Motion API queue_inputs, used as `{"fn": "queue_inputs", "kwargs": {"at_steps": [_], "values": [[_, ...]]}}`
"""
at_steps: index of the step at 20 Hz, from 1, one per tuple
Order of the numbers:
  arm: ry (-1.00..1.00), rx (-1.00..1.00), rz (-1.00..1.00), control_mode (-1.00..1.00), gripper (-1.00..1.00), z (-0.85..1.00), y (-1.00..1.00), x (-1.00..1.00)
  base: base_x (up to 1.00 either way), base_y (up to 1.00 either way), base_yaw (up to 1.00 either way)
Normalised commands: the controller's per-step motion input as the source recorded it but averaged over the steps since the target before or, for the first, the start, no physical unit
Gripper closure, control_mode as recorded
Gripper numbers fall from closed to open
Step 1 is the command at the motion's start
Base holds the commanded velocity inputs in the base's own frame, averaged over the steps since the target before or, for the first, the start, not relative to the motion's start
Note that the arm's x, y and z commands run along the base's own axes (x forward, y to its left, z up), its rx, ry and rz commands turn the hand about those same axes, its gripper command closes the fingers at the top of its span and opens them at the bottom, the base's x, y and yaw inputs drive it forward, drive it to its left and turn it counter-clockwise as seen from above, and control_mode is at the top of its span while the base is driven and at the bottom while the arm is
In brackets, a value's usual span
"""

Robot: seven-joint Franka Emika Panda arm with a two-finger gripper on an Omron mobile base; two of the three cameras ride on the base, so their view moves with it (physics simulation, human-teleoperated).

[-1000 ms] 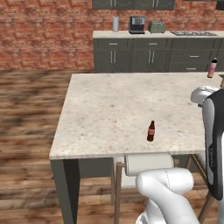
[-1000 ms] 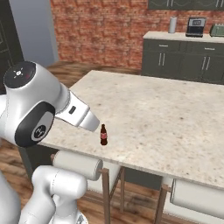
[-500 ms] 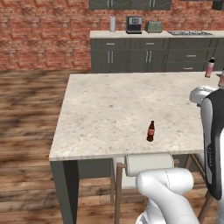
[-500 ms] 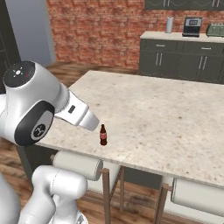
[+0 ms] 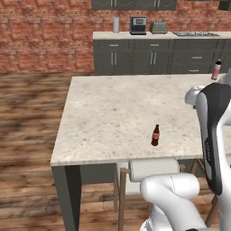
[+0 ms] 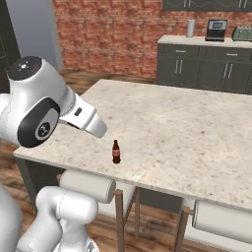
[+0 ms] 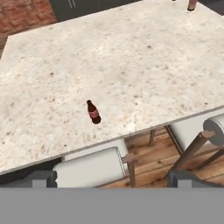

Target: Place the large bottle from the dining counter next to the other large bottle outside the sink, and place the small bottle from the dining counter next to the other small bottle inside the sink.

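The small bottle (image 5: 155, 135) stands upright on the dining counter (image 5: 113, 113), close to the near edge of this surface and nearer its left corner than its right one in the hand view. It is alone there, with bare stone all around, so a grasp from above or from the side seems free of obstacles. A cushioned stool (image 7: 89, 168) is pushed under the near edge, just below the small bottle.

Further to the right, the large bottle (image 5: 216, 70) stands upright toward the far side of the surface, well apart from the small bottle.

The hand (image 7: 112, 180) is spread wide and holds nothing. It hangs above the near edge, looking down on the surface. The small bottle (image 7: 92, 112) lies ahead of the fingertips (image 7: 43, 178) and a little to the left of the middle between them, not touching them.
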Motion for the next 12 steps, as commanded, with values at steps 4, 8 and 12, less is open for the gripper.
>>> {"fn": "queue_inputs", "kwargs": {"at_steps": [4, 8, 12], "values": [[0.11, 0.01, 0.07, -1.00, -1.00, -0.17, 0.16, 0.00, 0.00, 0.00, 0.00], [0.04, 0.00, 0.07, -1.00, -1.00, -0.32, 0.10, 0.00, 0.00, 0.00, 0.00], [0.03, 0.00, 0.07, -1.00, -1.00, -0.28, 0.11, 0.01, 0.00, 0.00, 0.00]]}}
